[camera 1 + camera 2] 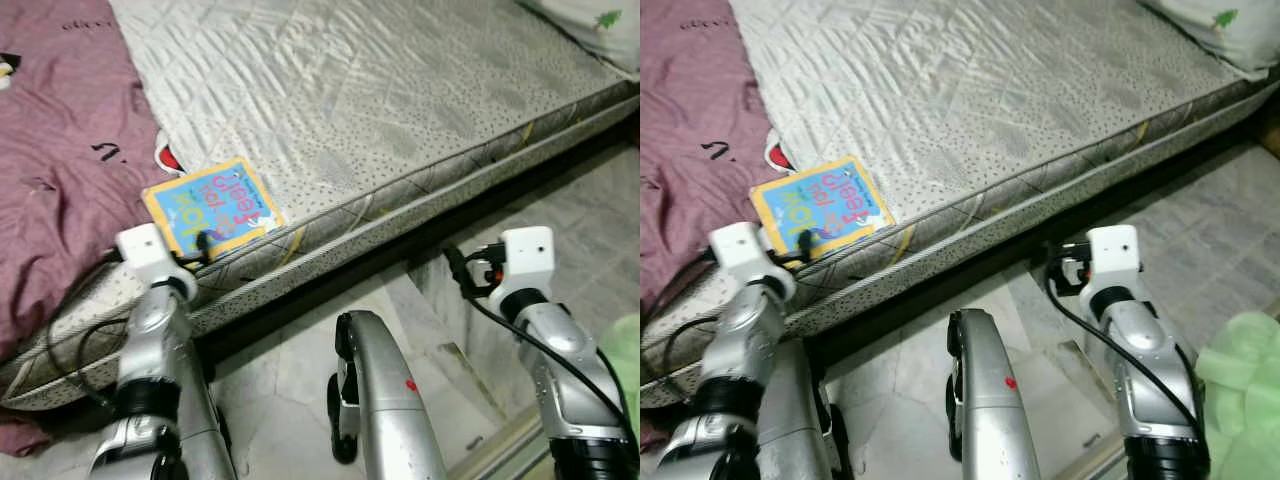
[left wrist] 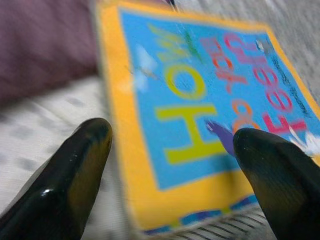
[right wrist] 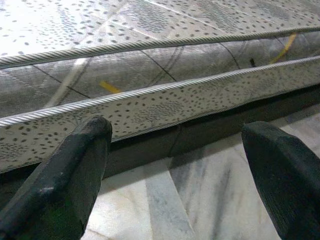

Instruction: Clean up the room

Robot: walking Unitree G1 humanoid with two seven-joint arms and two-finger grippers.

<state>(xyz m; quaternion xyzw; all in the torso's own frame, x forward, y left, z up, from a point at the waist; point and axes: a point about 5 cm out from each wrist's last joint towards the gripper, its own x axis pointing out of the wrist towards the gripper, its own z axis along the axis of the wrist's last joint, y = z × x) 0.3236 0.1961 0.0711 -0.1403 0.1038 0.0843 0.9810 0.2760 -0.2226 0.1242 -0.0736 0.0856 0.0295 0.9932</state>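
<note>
1. At the near edge of the mattress point(image 1: 400, 110), close to its corner, lies a children's book point(image 1: 210, 207) with a blue cover and yellow border, flat and face up. One side of it sits just beside the purple blanket point(image 1: 60, 170).
2. The left gripper point(image 2: 170, 150) is right at the book's near edge. In the left wrist view its fingers point(image 2: 75, 170) are spread wide, one over the mattress beside the book and the other over the cover, with nothing held between them. Whether they touch the book cannot be told.
3. The right gripper point(image 3: 175, 165) hangs higher, off the bed, over the pale marble floor point(image 3: 200, 200) and facing the mattress side. Its fingers are also wide apart and hold nothing.
4. Further out, a pillow point(image 1: 590, 25) rests at the far corner of the bed, and something light green point(image 1: 1245, 390) shows at the robot's right, low on the floor side; what it is cannot be made out.
5. As a judgement, the tidy-up looks early: the book is not yet gripped or lifted, and the blanket lies rumpled across the bed. Closing on the book and carrying it to its proper place seems to be what is left, along with whatever else is out of place.
</note>
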